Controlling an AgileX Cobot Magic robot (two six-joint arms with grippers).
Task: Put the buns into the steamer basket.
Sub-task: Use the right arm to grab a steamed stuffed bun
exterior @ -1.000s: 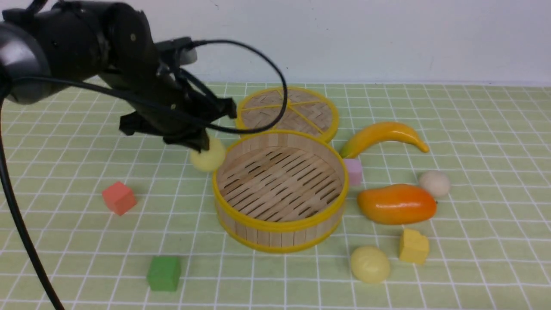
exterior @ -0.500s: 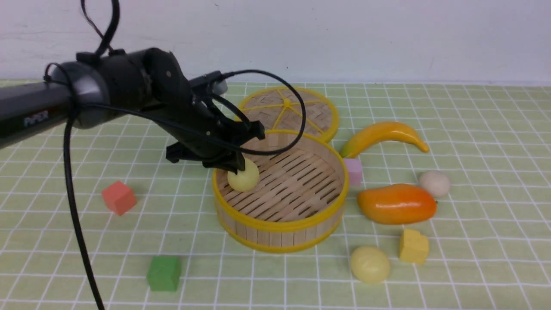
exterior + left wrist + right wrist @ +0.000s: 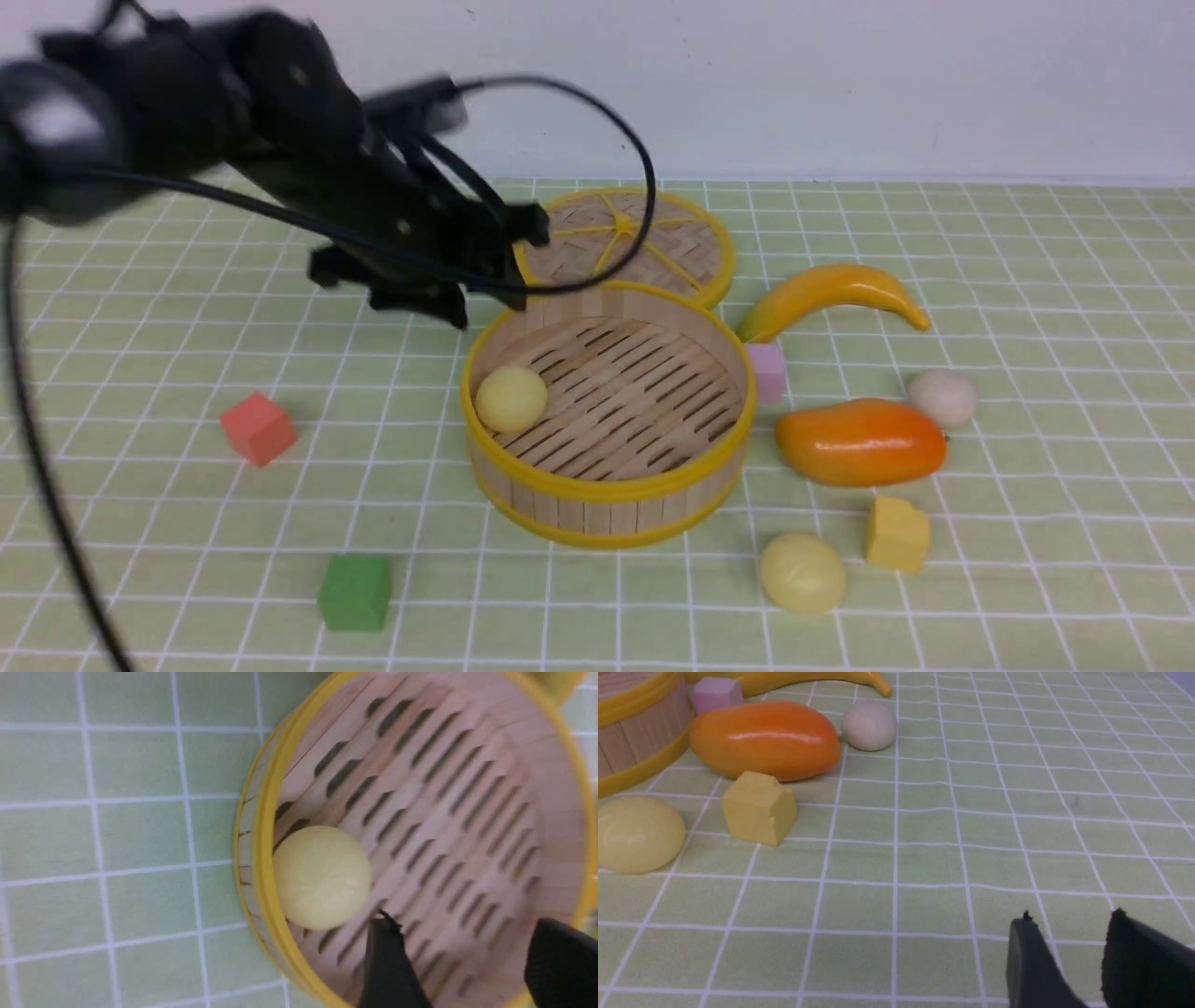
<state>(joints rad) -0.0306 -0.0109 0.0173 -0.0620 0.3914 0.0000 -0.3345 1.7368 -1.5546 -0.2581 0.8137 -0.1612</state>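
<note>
The steamer basket [image 3: 607,490] stands mid-table. One pale yellow bun [image 3: 511,399] lies on its slatted floor against the left wall, seen free in the left wrist view too, the bun [image 3: 322,877] just inside the rim [image 3: 264,858]. My left gripper [image 3: 485,303] hovers open above the basket's back-left edge, its jaws [image 3: 462,933] empty. A second pale yellow bun [image 3: 803,572] [image 3: 637,833] sits on the cloth in front of the basket's right side. An off-white bun [image 3: 943,398] [image 3: 869,724] lies farther right. My right gripper [image 3: 1070,924] is open, low over the cloth, holding nothing.
The woven lid [image 3: 621,238] lies behind the basket. A banana [image 3: 831,289], pink cube [image 3: 767,369], orange mango [image 3: 859,441] and yellow block [image 3: 896,534] crowd the basket's right side. A red cube [image 3: 259,427] and green cube [image 3: 355,591] sit on the left.
My left gripper carried the pale yellow bun over the rim, opened and let it go inside the basket, then rose back toward the left. The right gripper stayed still.
</note>
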